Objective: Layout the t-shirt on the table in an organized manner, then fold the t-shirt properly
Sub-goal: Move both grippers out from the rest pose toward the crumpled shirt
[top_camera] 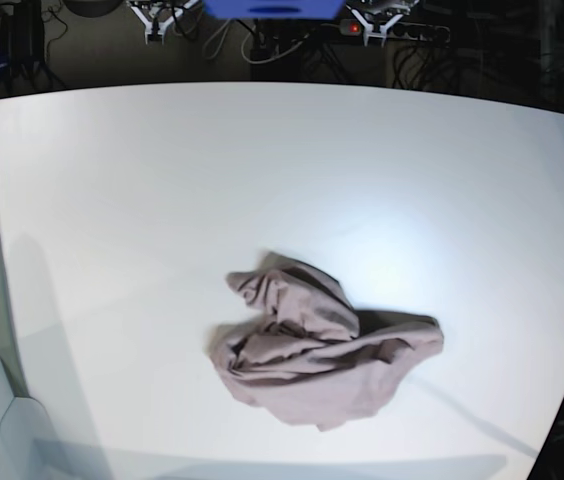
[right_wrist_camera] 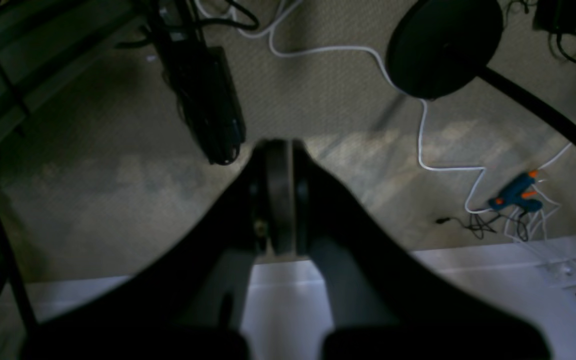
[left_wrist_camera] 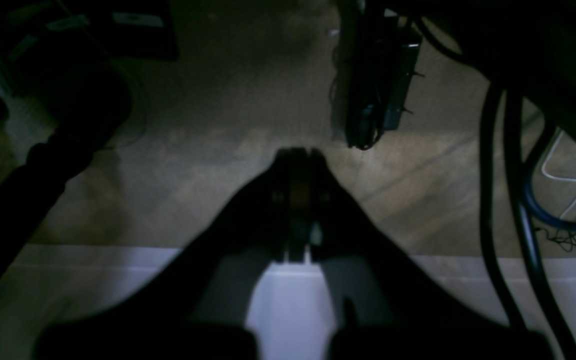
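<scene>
T-shirt (top_camera: pixel 317 355) lay crumpled in a loose heap on the table (top_camera: pixel 142 180), lower centre of the base frame, a little right of middle. Soft mauve-brown knit, matte, deeply creased; folds bunched highest at the upper left of the pile, a flatter flap spreading to the lower right. Collar and sleeves could not be told apart in the heap. Table surface smooth, matte white, edges gently curved, a bright glare patch just above and right of the shirt. The ends of both arms showed at the top edge of the base view.

Left wrist view: left claw (left_wrist_camera: pixel 299 155) pressed shut, dark fingers meeting tip to tip at frame centre, nothing between them. It hung past the table's white edge, over a grainy beige carpet (left_wrist_camera: pixel 208 175). Thick black cables (left_wrist_camera: pixel 488 175) curved down the right of the frame.

Right wrist view: right claw (right_wrist_camera: pixel 279 147) likewise closed and empty, its smooth dark fingers tapering to a rounded point at centre frame. Same speckled carpet beneath. A round black disc-shaped base (right_wrist_camera: pixel 443 45) sat at upper right, a thin white cord (right_wrist_camera: pixel 420 130) snaking below it, and a blue-and-orange glue gun (right_wrist_camera: pixel 515 192) lay at right among tangled wires.

Both claws were well apart from the shirt.
</scene>
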`<act>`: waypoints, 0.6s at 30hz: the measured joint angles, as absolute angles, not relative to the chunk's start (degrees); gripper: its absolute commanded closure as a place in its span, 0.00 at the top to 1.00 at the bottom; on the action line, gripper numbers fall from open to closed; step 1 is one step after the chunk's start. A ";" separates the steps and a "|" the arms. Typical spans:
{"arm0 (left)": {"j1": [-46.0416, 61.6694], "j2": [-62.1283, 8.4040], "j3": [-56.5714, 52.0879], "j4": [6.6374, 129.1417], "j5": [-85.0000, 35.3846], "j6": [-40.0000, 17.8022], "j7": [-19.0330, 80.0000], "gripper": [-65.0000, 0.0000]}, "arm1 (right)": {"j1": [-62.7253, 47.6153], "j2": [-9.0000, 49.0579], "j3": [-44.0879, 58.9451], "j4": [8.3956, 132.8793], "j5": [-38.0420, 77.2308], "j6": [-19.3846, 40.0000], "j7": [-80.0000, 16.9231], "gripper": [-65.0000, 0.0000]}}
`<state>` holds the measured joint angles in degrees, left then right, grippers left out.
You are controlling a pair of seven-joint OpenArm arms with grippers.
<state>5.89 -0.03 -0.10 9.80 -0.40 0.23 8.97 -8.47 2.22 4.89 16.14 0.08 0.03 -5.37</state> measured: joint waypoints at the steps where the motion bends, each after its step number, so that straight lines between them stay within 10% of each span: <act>1: 5.89 -0.01 -0.10 9.80 -0.38 0.23 8.97 0.00 | -8.47 2.22 4.89 16.14 0.08 0.03 -5.37 0.00; 18: 6.33 -0.01 -0.10 11.51 -0.36 0.23 9.37 0.00 | -8.19 2.24 4.86 16.14 0.08 0.05 -5.30 0.00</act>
<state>6.33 -0.01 -0.10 11.51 -0.36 0.23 9.37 -8.19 2.24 4.86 16.14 0.08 0.05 -5.30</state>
